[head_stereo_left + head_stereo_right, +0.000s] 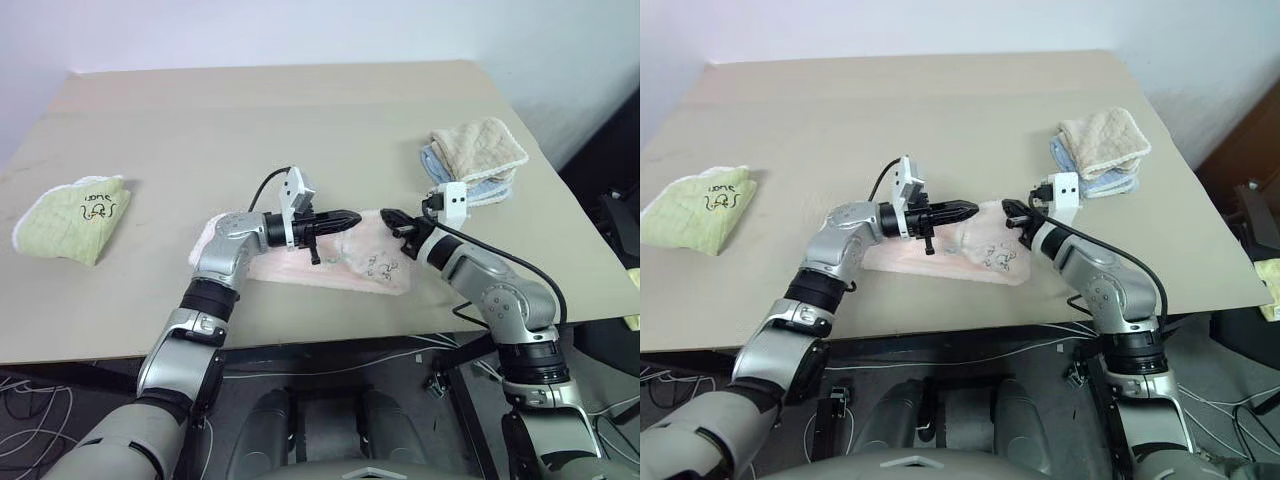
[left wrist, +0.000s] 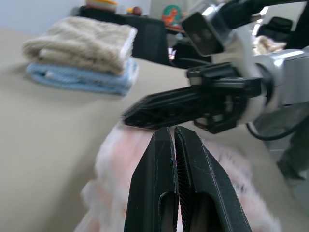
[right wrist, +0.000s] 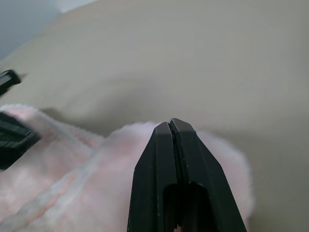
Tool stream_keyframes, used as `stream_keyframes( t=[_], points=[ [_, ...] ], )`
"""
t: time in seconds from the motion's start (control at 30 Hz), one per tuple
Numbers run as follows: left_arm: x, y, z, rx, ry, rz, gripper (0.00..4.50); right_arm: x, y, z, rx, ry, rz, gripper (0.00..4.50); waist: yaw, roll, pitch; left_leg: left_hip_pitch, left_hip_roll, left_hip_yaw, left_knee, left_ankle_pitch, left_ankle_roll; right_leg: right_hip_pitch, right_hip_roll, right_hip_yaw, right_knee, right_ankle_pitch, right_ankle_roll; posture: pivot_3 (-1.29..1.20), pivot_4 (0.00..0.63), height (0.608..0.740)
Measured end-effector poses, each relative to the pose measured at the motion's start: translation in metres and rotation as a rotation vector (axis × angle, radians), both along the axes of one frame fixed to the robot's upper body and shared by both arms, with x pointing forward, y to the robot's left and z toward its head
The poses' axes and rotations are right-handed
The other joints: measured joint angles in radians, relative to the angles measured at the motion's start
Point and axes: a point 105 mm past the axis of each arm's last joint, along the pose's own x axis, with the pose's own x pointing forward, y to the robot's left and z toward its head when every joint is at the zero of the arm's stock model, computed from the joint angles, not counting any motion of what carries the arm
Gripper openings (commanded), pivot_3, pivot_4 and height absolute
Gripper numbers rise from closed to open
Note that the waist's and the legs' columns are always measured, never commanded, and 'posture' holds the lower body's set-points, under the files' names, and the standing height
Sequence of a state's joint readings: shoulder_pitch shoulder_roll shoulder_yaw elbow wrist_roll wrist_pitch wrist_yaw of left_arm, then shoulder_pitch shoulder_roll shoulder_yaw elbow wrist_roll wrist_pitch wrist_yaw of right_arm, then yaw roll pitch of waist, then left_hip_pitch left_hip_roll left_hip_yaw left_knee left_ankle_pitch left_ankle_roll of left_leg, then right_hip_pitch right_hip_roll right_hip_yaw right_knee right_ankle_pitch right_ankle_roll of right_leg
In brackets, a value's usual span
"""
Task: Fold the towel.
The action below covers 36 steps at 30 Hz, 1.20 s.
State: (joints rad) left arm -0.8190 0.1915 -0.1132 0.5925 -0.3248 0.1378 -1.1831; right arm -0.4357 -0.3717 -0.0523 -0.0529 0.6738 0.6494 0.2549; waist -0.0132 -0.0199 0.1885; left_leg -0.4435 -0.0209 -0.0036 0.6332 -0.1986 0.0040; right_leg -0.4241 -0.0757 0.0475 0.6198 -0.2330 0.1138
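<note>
we see both the left gripper (image 1: pixel 350 216) and right gripper (image 1: pixel 388 215), jaws pressed together and empty, above the pink towel (image 1: pixel 345 265) on the desk (image 1: pixel 300 120).

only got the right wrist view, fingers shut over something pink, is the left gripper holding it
observer: No. The left gripper is shut with nothing between its fingers, held just above the towel, and its tip points at the right gripper.
operator: how does the towel lie
observer: As a narrow folded strip near the front edge of the table, under both grippers.
operator: anything else on the table
observer: A green cloth with dark writing lies at the left, and a beige cloth is stacked on a blue cloth at the far right.
</note>
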Motion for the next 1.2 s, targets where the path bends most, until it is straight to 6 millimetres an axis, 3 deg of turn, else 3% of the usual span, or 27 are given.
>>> stream_keyframes(
  t=[0.1,0.3,0.43,0.5,0.6,0.7,0.8,0.9,1.03,1.17,1.2],
  points=[
    [-0.003,-0.007,-0.015,0.085,-0.017,-0.030,0.16,0.001,0.001,-0.002,0.024,0.007,-0.010,0.00,-0.002,0.000,0.000,0.000,0.000,0.001,0.000,0.000,0.000,0.000,0.000,0.000,0.000,0.000,0.000,0.00,0.150,0.740],
    [-0.024,-0.010,-0.070,0.257,0.010,-0.101,0.16,0.001,0.006,-0.012,0.023,0.025,-0.020,0.00,-0.001,0.000,0.000,0.001,0.000,0.000,0.000,0.000,0.000,0.000,0.000,0.000,0.001,0.000,0.000,0.00,0.150,0.740],
    [-0.029,-0.008,-0.075,0.314,-0.088,-0.118,0.16,-0.009,0.015,-0.050,-0.070,0.086,0.007,0.00,-0.001,0.001,-0.003,0.003,0.000,0.000,0.000,0.000,0.000,0.003,0.000,0.000,0.000,0.000,0.000,0.00,0.150,0.740],
    [-0.029,-0.007,-0.077,0.313,-0.087,-0.100,0.16,-0.011,0.018,-0.056,-0.096,0.067,0.027,0.00,-0.003,0.001,-0.007,0.004,0.000,0.000,0.000,0.000,0.000,0.004,0.000,0.001,0.000,0.000,0.000,0.00,0.150,0.740],
    [-0.028,-0.003,-0.080,0.316,-0.076,-0.077,0.16,-0.010,0.018,-0.063,-0.200,0.019,0.051,0.00,-0.006,0.000,-0.008,0.021,0.001,-0.001,-0.004,-0.001,0.000,0.021,0.000,0.000,-0.005,-0.003,-0.003,0.00,0.150,0.740],
    [-0.026,0.004,-0.081,0.310,-0.049,-0.052,0.16,-0.001,0.014,-0.066,-0.234,0.005,0.036,0.00,-0.009,-0.001,-0.009,0.028,0.002,-0.002,-0.005,-0.001,-0.001,0.028,0.000,0.000,-0.007,-0.003,-0.004,0.00,0.150,0.740],
    [-0.032,0.018,-0.079,0.267,0.044,-0.040,0.75,0.008,0.004,-0.065,-0.241,-0.007,0.004,0.00,-0.009,0.000,-0.009,0.030,0.002,-0.002,-0.004,-0.002,-0.002,0.030,-0.003,0.000,-0.007,-0.003,-0.005,0.00,0.150,0.740],
    [-0.037,0.031,-0.073,0.208,0.146,-0.023,1.74,0.012,-0.003,-0.061,-0.219,-0.008,-0.015,0.17,-0.004,0.000,-0.009,0.028,0.002,-0.002,-0.004,-0.002,-0.002,0.029,-0.005,0.000,-0.007,-0.003,-0.005,0.00,0.150,0.740],
    [-0.030,0.045,-0.045,0.097,0.176,0.045,3.12,0.011,-0.001,-0.047,-0.130,-0.010,0.026,1.24,-0.004,0.000,-0.009,0.017,0.001,-0.003,-0.003,-0.001,-0.001,0.018,-0.005,0.000,-0.005,-0.003,-0.005,0.00,0.150,0.740],
    [-0.019,0.063,-0.010,-0.062,0.196,0.117,4.47,-0.002,0.015,-0.009,-0.016,-0.066,0.169,2.63,-0.005,0.000,-0.008,0.014,0.001,-0.003,-0.006,-0.001,-0.001,0.013,-0.005,0.000,-0.004,-0.001,-0.001,0.00,0.150,0.740],
    [-0.015,0.072,-0.002,-0.093,0.189,0.148,4.50,-0.007,0.017,0.003,0.006,-0.086,0.210,2.96,-0.005,0.001,-0.008,0.014,0.001,-0.003,-0.006,-0.001,-0.001,0.012,-0.005,0.000,-0.004,-0.001,-0.001,0.00,0.150,0.740]
  ],
)
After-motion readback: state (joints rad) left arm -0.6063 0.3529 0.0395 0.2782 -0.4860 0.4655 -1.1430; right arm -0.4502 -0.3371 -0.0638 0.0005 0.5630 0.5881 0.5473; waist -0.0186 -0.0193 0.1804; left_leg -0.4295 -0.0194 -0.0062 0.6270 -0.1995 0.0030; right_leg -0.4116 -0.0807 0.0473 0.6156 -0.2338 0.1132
